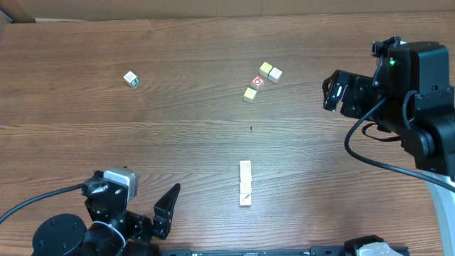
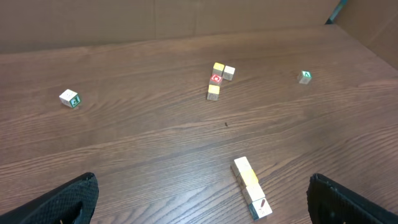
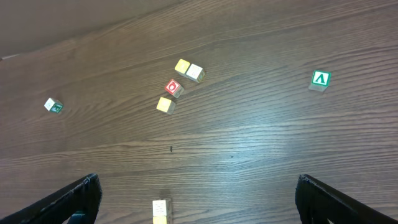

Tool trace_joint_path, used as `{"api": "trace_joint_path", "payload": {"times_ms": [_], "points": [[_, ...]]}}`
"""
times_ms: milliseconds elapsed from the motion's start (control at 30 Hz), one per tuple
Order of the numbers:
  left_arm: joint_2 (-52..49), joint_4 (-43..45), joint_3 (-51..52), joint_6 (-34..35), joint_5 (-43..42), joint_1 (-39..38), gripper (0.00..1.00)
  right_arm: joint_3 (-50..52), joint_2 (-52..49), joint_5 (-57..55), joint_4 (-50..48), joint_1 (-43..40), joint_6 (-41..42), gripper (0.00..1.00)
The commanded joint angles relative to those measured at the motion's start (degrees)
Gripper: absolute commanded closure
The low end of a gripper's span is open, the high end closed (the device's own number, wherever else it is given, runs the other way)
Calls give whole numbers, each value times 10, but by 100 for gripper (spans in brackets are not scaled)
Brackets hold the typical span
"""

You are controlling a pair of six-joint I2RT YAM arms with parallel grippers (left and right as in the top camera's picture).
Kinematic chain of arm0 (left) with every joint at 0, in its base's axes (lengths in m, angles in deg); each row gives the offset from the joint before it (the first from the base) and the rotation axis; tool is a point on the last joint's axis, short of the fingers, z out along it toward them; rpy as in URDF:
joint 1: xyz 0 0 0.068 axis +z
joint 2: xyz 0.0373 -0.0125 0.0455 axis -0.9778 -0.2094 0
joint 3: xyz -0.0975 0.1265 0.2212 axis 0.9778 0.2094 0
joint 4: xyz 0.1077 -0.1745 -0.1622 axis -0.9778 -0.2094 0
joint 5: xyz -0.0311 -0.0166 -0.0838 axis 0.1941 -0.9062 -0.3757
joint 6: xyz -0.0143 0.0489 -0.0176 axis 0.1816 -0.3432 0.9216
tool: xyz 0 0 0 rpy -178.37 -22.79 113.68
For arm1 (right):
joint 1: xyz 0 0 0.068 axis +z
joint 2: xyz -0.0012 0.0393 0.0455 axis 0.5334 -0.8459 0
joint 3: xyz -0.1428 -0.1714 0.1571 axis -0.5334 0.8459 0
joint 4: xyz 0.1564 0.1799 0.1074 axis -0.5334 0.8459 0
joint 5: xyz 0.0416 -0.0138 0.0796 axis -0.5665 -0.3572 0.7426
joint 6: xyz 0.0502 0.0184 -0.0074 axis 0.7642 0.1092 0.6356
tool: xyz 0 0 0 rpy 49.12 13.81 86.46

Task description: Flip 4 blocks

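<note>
Four blocks [image 1: 245, 183] lie touching in a straight row near the table's front centre. In the left wrist view the blocks [image 2: 252, 186] show cream tops, one yellow face and a red mark on the nearest cube. My left gripper [image 2: 205, 208] stands open, left of the row and apart from it, with nothing between its fingers [image 1: 169, 205]. My right gripper [image 3: 199, 202] is open too, hovering high at the far right [image 1: 333, 91]. Only the far end of the blocks [image 3: 161, 210] shows at the bottom edge of its view.
A cluster sits at the back centre: a red-faced cube [image 1: 258, 82] with three cream or yellow cubes [image 1: 270, 71] around it. A white cube with green marks [image 1: 131, 79] lies alone at the back left. A green "A" cube [image 3: 320, 79] rests at the right.
</note>
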Motion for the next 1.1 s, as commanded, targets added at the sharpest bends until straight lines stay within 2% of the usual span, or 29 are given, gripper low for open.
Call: {"api": "trace_joint_path", "payload": {"times_ms": [0,333,533,833,967,1067], "points": [[2,0,1,-5,5,-1,0,-7,-1,-7,-3,-2,-8,0],[2,0,1,-5,5,-1,0,-7,1,-7,-3,-2,-8,0],[2,0,1,-5,5,-1,0,-7,52,-10,4,1,-8,0],[2,0,1,-5,5,-1,0,45,252,-23,-16,1,-8,0],[2,0,1,-5,5,-1,0,133,365,-22,-83,1,-10,0],[2,0,1,-5,5,-1,0,248,463,-22,-161,1,-15,0]]}}
